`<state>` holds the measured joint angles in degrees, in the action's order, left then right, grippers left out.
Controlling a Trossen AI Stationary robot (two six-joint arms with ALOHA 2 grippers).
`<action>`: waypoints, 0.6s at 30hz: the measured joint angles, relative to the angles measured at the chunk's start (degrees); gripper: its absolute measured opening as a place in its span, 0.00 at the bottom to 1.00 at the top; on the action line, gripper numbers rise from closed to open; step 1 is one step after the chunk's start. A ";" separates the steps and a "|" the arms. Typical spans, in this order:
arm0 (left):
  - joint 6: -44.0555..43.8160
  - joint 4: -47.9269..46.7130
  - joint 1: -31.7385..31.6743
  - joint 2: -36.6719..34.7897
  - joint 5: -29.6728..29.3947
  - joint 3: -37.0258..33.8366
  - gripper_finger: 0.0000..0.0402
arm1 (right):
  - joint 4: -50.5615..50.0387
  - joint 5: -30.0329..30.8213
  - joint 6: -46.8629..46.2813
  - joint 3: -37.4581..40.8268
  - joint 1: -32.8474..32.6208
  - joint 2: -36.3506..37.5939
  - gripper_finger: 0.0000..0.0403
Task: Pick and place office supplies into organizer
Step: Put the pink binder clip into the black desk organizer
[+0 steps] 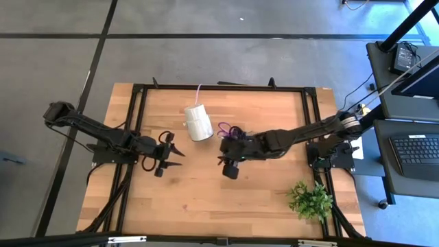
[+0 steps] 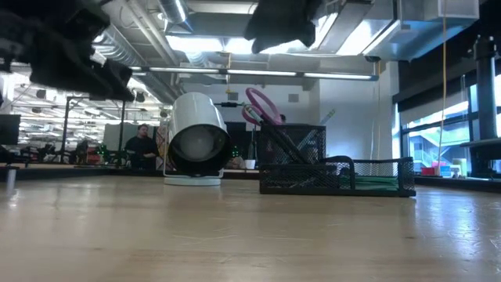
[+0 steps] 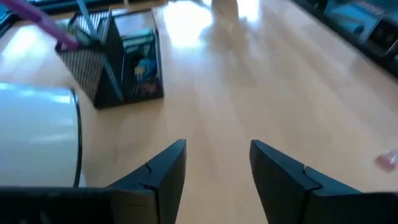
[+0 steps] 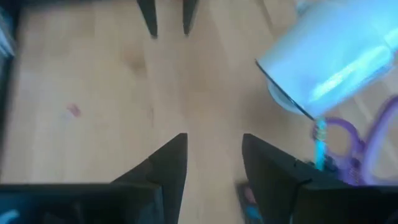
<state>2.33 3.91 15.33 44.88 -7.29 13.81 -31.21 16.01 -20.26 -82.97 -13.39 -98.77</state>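
The black mesh organizer [image 2: 337, 176] stands right of the table's middle, mostly hidden under my right arm in the high view. Purple-handled scissors [image 2: 262, 106] stick up out of its taller compartment, handles upward. A mint-green sticky pad [image 3: 138, 45] and small blue bits [image 3: 144, 68] lie in its low tray. A tiny pink item [image 3: 387, 160] lies loose on the wood. My left gripper [image 1: 171, 152] is open, left of centre and above bare wood. My right gripper [image 1: 230, 165] is open, just in front of the organizer, and holds nothing.
A white lamp stands on its base between the two grippers, toward the far edge and close to the organizer's left. A green leafy plant [image 1: 310, 200] sits at the near right corner. Bare wood [image 1: 192, 199] stretches across the near half of the table.
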 joint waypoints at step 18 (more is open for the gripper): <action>-10.18 -21.55 18.57 22.69 -7.82 30.41 0.43 | 35.04 -5.43 -2.21 28.68 -0.57 7.92 0.39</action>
<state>-7.85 -17.64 33.90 67.57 -15.11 44.22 3.83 10.58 -22.48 -54.29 -13.96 -90.85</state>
